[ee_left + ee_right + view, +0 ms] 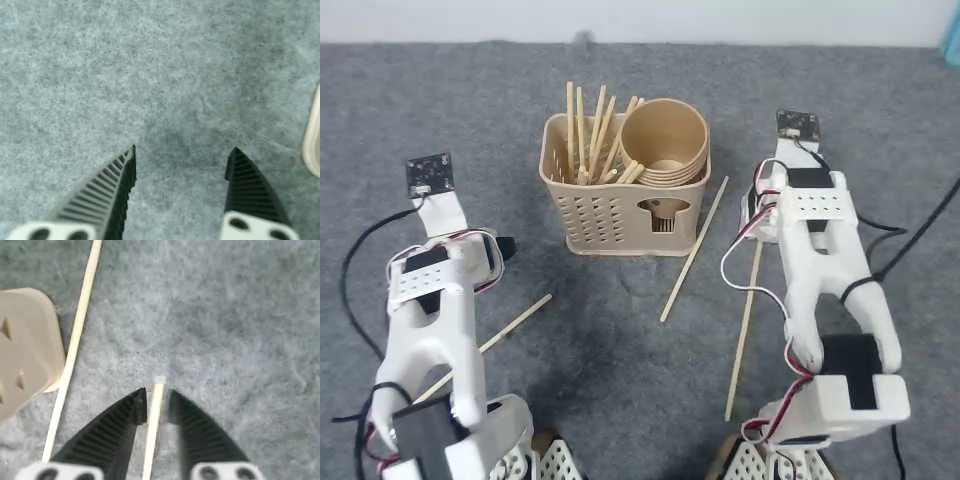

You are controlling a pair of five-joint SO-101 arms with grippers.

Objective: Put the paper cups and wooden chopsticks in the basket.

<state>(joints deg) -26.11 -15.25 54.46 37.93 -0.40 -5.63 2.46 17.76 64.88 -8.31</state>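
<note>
A beige slotted basket [610, 220] stands at the middle back, holding stacked paper cups [665, 140] and several wooden chopsticks [585, 130]. Three chopsticks lie on the carpet: one at the left [510, 325], one right of the basket [693, 250], one by the right arm [743, 330]. My right gripper [156, 391] straddles the far tip of that last chopstick [159, 384]; its fingers are narrowly apart with slim gaps on both sides. My left gripper [184, 149] hangs wide open over bare carpet with nothing between its fingers.
The basket's corner [25, 340] and the middle chopstick [80, 325] lie close beside the right gripper. The basket's edge [312, 140] shows off to one side of the left gripper. Grey carpet covers the table; cables run along both arms.
</note>
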